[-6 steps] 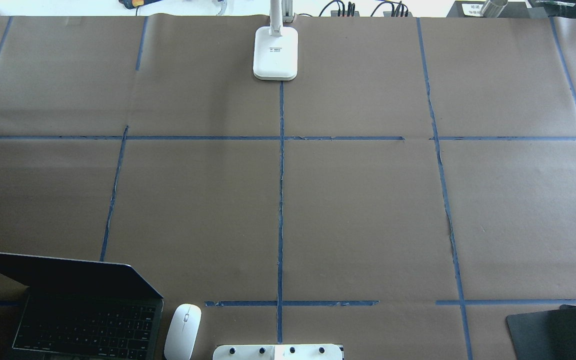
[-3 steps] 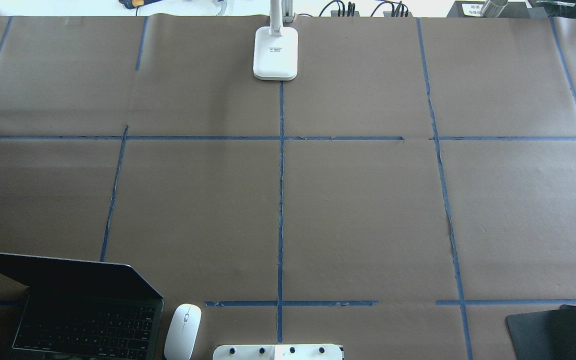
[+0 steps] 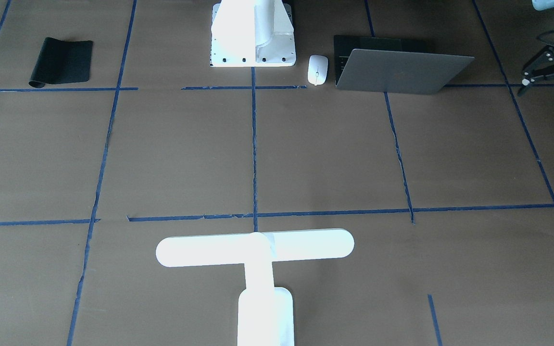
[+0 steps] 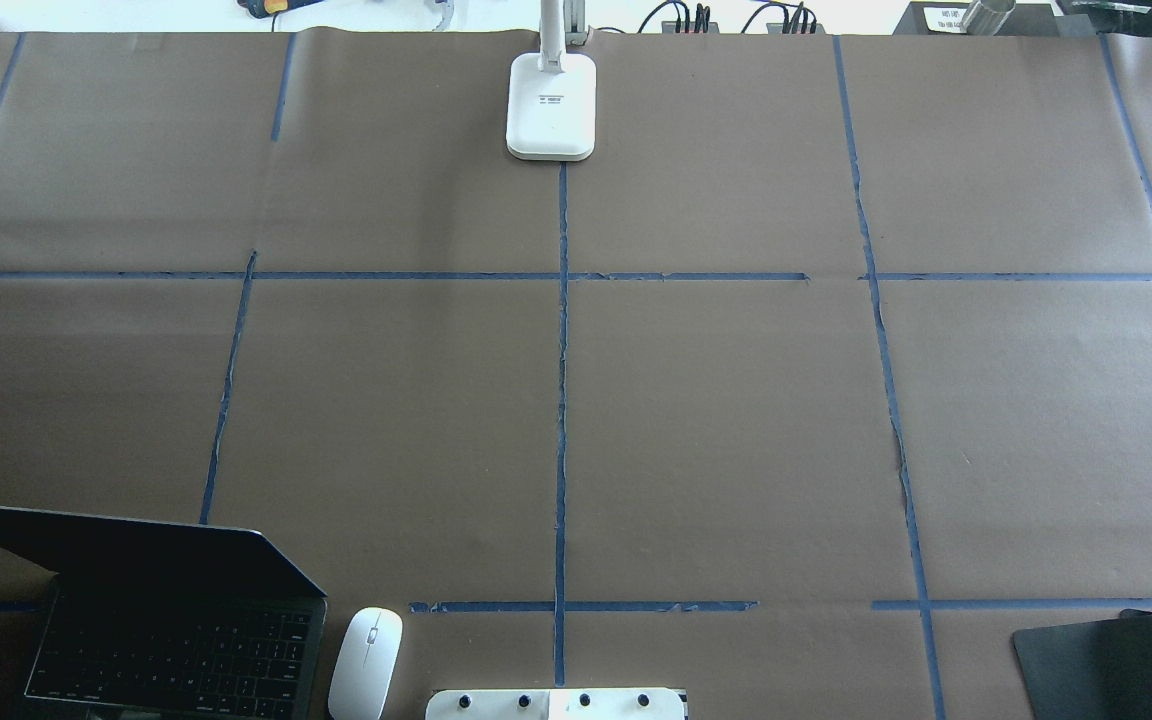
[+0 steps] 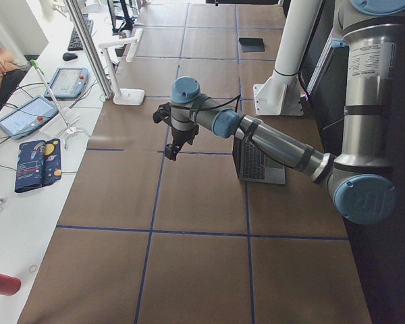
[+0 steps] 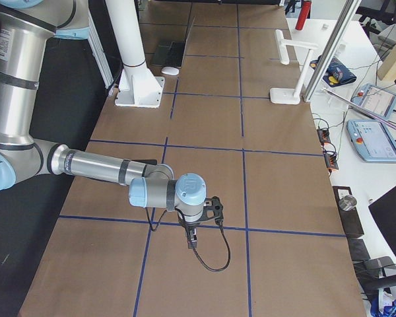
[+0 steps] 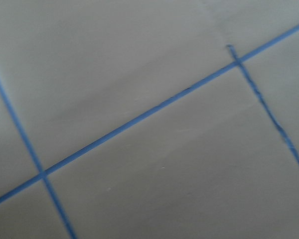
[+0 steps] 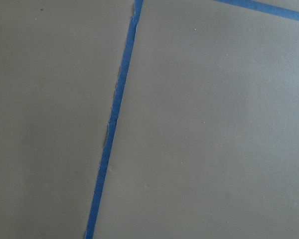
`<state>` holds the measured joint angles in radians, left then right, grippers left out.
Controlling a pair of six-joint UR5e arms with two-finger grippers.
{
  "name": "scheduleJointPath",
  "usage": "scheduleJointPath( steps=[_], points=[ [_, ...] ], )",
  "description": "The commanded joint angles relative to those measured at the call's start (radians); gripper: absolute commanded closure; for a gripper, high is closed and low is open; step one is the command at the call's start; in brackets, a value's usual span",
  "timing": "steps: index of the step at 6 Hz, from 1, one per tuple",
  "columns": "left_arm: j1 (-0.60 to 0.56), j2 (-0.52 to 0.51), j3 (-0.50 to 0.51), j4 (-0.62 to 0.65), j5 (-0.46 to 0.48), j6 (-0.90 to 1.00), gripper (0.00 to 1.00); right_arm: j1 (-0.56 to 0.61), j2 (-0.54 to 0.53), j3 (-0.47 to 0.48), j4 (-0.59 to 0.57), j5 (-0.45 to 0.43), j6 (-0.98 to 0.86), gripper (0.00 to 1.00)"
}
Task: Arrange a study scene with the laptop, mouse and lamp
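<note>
The grey laptop [image 4: 166, 640], at the upper right in the front view, stands open at the near left of the table. The white mouse [image 4: 366, 663] lies just right of it, beside the pedestal. The white T-shaped lamp [image 4: 551, 105] stands at the far middle edge, its bar head large in the front view [image 3: 255, 247]. My left gripper [image 3: 544, 98] hovers left of the laptop, fingers spread and empty. My right gripper [image 6: 191, 241] hangs low over bare paper at the table's right end; I cannot tell whether it is open. Both wrist views show only paper and tape.
A black mat [image 4: 1096, 665] lies at the near right. The white pedestal [image 4: 556, 705] with bolt holes stands at the near middle. Brown paper with blue tape lines [image 4: 561, 400] covers the table. A cable [image 6: 214, 261] trails below the right gripper. Operator tablets [image 5: 37, 111] lie beyond the far edge.
</note>
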<state>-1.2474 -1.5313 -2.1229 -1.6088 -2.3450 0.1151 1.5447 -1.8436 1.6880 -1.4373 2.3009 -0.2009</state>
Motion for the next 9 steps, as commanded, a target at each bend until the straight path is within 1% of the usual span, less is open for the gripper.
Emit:
scheduleJointPath(
  steps=[1,2,3,4,6,7,9],
  points=[
    [0.121,0.016,-0.130,-0.008,0.000,0.085,0.00,0.000,0.000,-0.002,-0.002,0.000,0.000,0.00],
    [0.166,0.083,-0.205,-0.005,0.000,0.236,0.01,0.000,0.000,-0.002,-0.002,0.000,0.000,0.00],
    [0.193,0.098,-0.233,-0.008,0.000,0.333,0.01,0.000,0.000,-0.004,-0.002,0.000,0.002,0.00],
    [0.270,0.100,-0.236,-0.005,-0.002,0.392,0.01,0.000,0.000,-0.004,-0.002,0.000,0.002,0.00],
    [0.382,0.093,-0.227,-0.009,0.000,0.394,0.02,0.000,0.000,-0.007,-0.002,0.000,0.002,0.00],
    [0.393,0.091,-0.223,-0.008,0.000,0.394,0.03,0.000,0.000,-0.008,-0.002,0.000,0.002,0.00],
    [0.445,0.083,-0.168,-0.010,0.000,0.396,0.04,-0.002,0.000,-0.017,-0.002,0.000,0.002,0.00]
  ],
)
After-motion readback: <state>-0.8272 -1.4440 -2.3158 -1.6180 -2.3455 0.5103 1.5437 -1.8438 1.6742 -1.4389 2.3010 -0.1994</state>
